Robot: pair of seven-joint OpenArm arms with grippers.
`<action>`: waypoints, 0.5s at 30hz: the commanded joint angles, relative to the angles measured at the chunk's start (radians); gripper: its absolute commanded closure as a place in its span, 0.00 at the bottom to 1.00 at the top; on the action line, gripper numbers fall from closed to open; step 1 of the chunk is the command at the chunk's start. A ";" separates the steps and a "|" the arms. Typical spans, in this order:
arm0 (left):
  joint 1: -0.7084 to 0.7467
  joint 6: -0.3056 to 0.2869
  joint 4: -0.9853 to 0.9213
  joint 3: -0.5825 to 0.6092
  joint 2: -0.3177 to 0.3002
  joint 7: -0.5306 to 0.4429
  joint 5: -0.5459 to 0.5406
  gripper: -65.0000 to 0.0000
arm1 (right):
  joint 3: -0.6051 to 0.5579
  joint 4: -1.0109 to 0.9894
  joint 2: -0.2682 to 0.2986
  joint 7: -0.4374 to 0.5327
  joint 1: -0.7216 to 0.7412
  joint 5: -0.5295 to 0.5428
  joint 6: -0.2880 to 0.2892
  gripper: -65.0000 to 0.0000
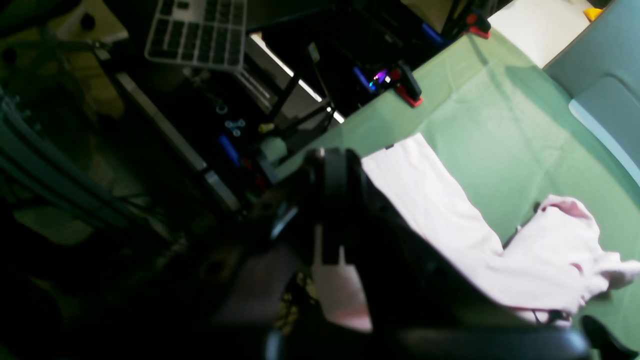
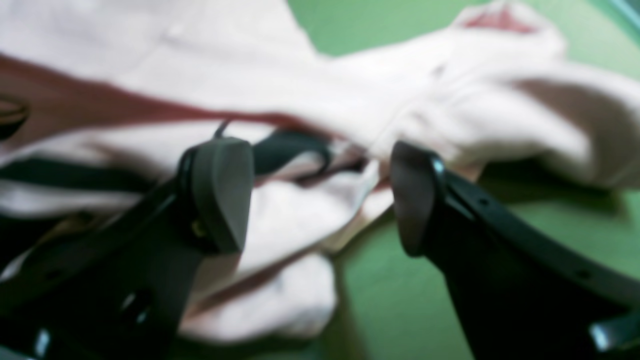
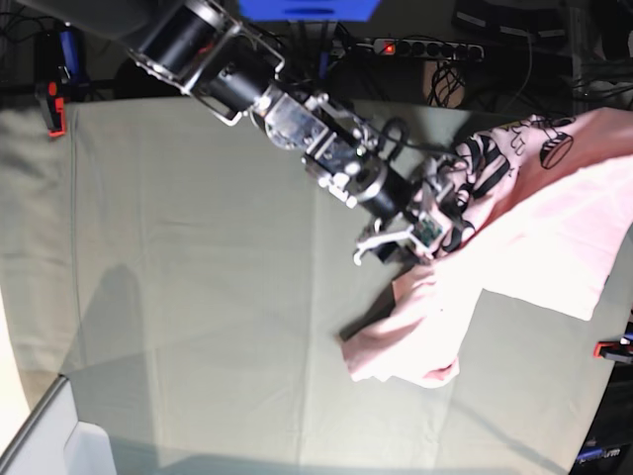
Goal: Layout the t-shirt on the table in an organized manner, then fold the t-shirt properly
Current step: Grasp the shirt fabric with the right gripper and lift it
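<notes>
The pale pink t-shirt lies bunched on the right side of the grey-green table. Its printed part with black letters is raised toward the upper right. My right gripper is over the shirt's crumpled middle. In the right wrist view it is open, with both dark fingertips straddling a pink fold just above the cloth. My left gripper is dark and hard to read. Pink fabric runs taut from it down to the table. It is out of the base view.
Red clamps sit on the table edges. A grey bin stands at the front left corner and also shows in the left wrist view. Cables and a power strip lie behind the far edge.
</notes>
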 commanded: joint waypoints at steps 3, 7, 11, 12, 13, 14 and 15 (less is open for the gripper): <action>0.007 -0.002 0.015 -0.008 0.010 -0.022 -0.015 1.00 | 0.006 0.015 -0.016 -0.013 0.012 0.004 -0.001 0.33; 0.008 -0.004 0.015 -0.008 0.021 -0.022 -0.015 1.00 | 0.003 0.015 -0.016 -0.051 0.007 0.004 0.000 0.33; 0.008 -0.004 0.015 -0.008 0.022 -0.022 -0.015 1.00 | 0.003 -0.006 -0.016 -0.054 -0.002 0.006 0.003 0.43; 0.008 -0.004 0.015 -0.008 0.022 -0.022 -0.015 1.00 | 0.003 -0.018 -0.016 -0.054 -0.002 0.006 0.003 0.52; 0.008 -0.004 0.015 -0.008 0.022 -0.022 -0.015 1.00 | 0.003 -0.029 -0.016 -0.054 -0.002 0.006 0.003 0.64; 0.008 -0.004 0.014 -0.008 0.021 -0.022 -0.015 1.00 | 0.003 -0.035 -0.016 -0.054 -0.002 0.006 0.003 0.76; 0.007 -0.004 0.014 -0.008 0.019 -0.022 -0.015 1.00 | 0.006 -0.037 -0.016 -0.053 -0.004 0.006 0.003 0.90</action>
